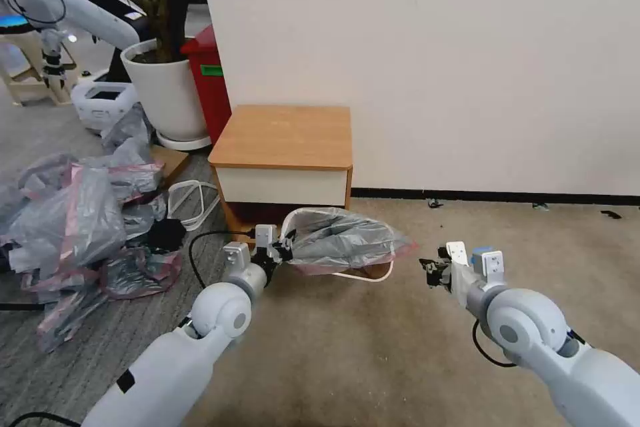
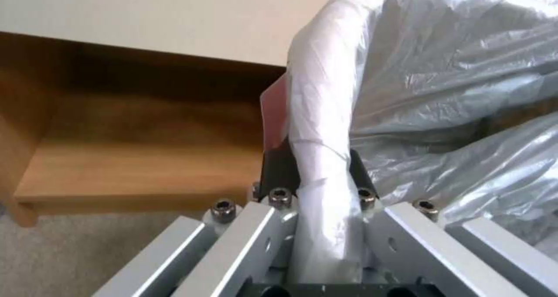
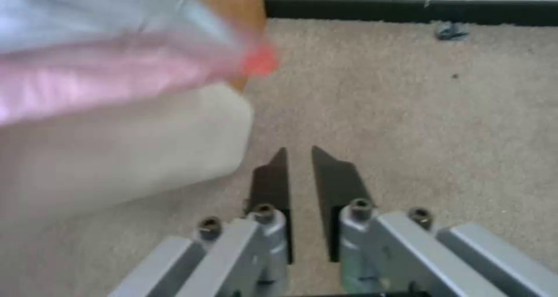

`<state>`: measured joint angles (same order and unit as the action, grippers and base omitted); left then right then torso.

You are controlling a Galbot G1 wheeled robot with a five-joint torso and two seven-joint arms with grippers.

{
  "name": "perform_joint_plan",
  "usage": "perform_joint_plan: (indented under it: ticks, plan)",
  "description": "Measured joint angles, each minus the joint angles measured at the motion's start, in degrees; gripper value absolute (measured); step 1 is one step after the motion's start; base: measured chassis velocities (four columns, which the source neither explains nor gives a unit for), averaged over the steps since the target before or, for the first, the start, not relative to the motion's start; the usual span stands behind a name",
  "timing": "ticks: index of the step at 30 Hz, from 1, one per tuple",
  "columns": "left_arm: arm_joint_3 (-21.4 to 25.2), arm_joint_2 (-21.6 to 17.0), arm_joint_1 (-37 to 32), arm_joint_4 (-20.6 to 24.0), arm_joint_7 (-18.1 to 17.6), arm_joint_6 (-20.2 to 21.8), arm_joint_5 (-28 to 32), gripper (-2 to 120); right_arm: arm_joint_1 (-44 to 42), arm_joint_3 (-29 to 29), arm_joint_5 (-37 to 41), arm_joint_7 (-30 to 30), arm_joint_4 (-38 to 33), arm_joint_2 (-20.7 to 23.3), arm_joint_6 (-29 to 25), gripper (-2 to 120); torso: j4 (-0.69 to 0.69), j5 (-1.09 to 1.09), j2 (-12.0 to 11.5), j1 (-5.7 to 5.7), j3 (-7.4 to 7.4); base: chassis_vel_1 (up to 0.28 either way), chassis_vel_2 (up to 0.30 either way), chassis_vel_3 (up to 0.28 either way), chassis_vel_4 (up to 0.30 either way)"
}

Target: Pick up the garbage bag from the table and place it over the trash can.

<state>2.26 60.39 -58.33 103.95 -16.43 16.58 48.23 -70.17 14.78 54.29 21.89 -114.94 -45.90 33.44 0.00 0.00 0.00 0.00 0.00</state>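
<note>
Between the left gripper's (image 2: 317, 175) fingers, the garbage bag (image 1: 347, 240) rim is clamped, draped over the cream trash can (image 3: 116, 157) before the nightstand (image 1: 283, 137). Right gripper (image 3: 299, 179) hangs just beside, fingers slightly parted, empty. Pickup done; seating the rim remains.

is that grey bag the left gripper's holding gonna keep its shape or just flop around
Probably flop: the garbage bag looks thin and crinkled, sagging across the trash can. Likely very light, since the left gripper holds it by one bunched edge. It may slip; the film looks glossy. The right gripper hangs empty.
</note>
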Motion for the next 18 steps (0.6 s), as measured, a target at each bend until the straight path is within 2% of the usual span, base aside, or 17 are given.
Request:
perform_joint_plan:
  ticks: [3, 4, 7, 8, 11, 12, 15, 16, 18]
  plan:
    - [0.2, -0.1, 0.6, -0.4, 0.0, -0.1, 0.0, 3, -1.2, 2.8, 1.9, 0.5, -0.3, -0.7, -1.1, 25, -0.01, 0.00, 0.0, 0.00, 0.00, 0.000, 0.000, 0.000, 0.000]
    - [0.2, -0.1, 0.6, -0.4, 0.0, -0.1, 0.0, 3, -1.2, 2.8, 1.9, 0.5, -0.3, -0.7, -1.1, 25, -0.01, 0.00, 0.0, 0.00, 0.00, 0.000, 0.000, 0.000, 0.000]
    - [0.3, -0.4, 1.6, -1.2, 0.1, -0.2, 0.0, 3, -3.8, 8.6, 13.6, 1.1, -1.8, -2.1, -1.5, 42, 0.00, 0.00, 0.0, 0.00, 0.00, 0.000, 0.000, 0.000, 0.000]
    - [0.3, -0.4, 1.6, -1.2, 0.1, -0.2, 0.0, 3, -3.8, 8.6, 13.6, 1.1, -1.8, -2.1, -1.5, 42, 0.00, 0.00, 0.0, 0.00, 0.00, 0.000, 0.000, 0.000, 0.000]
    - [0.3, -0.6, 2.0, -1.8, 0.3, -0.4, -0.1, 3, -6.0, 12.0, 22.3, 1.4, -4.7, -3.1, -1.2, 53, -0.02, 0.00, 0.0, 0.00, 0.00, 0.000, 0.000, 0.000, 0.000]
    - [0.3, -0.6, 2.0, -1.8, 0.3, -0.4, -0.1, 3, -6.0, 12.0, 22.3, 1.4, -4.7, -3.1, -1.2, 53, -0.02, 0.00, 0.0, 0.00, 0.00, 0.000, 0.000, 0.000, 0.000]
    - [0.4, -0.3, 2.2, -2.3, 0.4, -0.7, -0.2, 3, -7.4, 13.7, 33.1, 4.8, -10.9, -6.3, 0.6, 70, 0.00, -0.02, 0.0, 0.00, 0.00, 0.000, 0.000, 0.000, 0.000]
    - [0.4, -0.3, 2.2, -2.3, 0.4, -0.7, -0.2, 3, -7.4, 13.7, 33.1, 4.8, -10.9, -6.3, 0.6, 70, 0.00, -0.02, 0.0, 0.00, 0.00, 0.000, 0.000, 0.000, 0.000]
    - [0.0, 0.0, 2.5, -2.5, 0.5, -0.7, -0.2, 3, -6.8, 13.5, 39.3, 7.9, -13.4, -9.2, 1.8, 80, 0.00, -0.02, 0.0, 0.00, 0.00, 0.000, 0.000, 0.000, 0.000]
